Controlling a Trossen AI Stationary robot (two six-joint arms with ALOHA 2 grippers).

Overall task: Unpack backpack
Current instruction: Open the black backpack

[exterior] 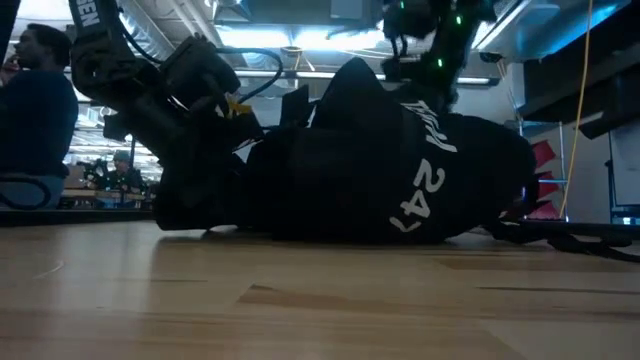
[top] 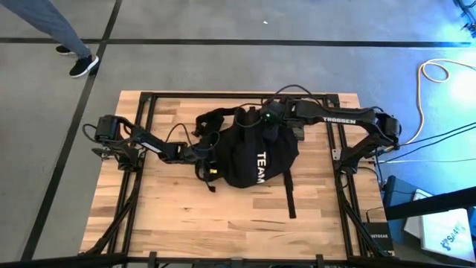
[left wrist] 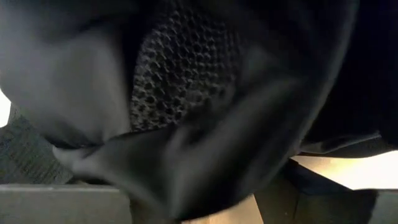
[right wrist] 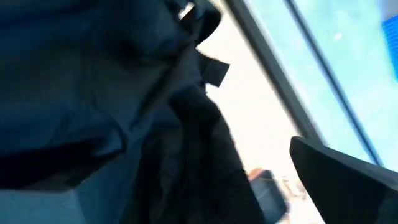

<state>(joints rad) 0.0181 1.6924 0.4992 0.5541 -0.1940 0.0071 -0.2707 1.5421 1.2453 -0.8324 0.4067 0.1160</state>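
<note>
Seen from above, the black backpack [top: 256,155] is laid at the middle of the wooden table [top: 186,216], its white "TEAM" lettering facing up, one strap [top: 289,195] stretched flat toward the near edge and other straps looped at its far left corner. The left gripper [top: 202,156] is pressed against the pack's left side, its fingers hidden among dark fabric. The right gripper [top: 266,117] is held at the pack's far top edge; how wide its fingers stand cannot be told from this view. A person's leg and shoe [top: 83,65] are seen on the floor beyond the table's far left corner.

From table height, the backpack [exterior: 400,170] is seen slumped on its side on the tabletop, "247" printed on it. The left gripper [exterior: 215,100] is set against the pack's lower left, and the right gripper [exterior: 430,60] is above its top. A seated person [exterior: 35,110] is visible in the room behind.

Through the left wrist camera, the frame is filled by backpack fabric and a mesh panel [left wrist: 186,74]; the left fingers cannot be made out, so neither their spread nor any hold can be judged.

Through the right wrist camera, dark backpack folds [right wrist: 112,112] are seen near the lens, with one dark finger [right wrist: 348,180] standing clear of the cloth over bare table; nothing is seen held.
</note>
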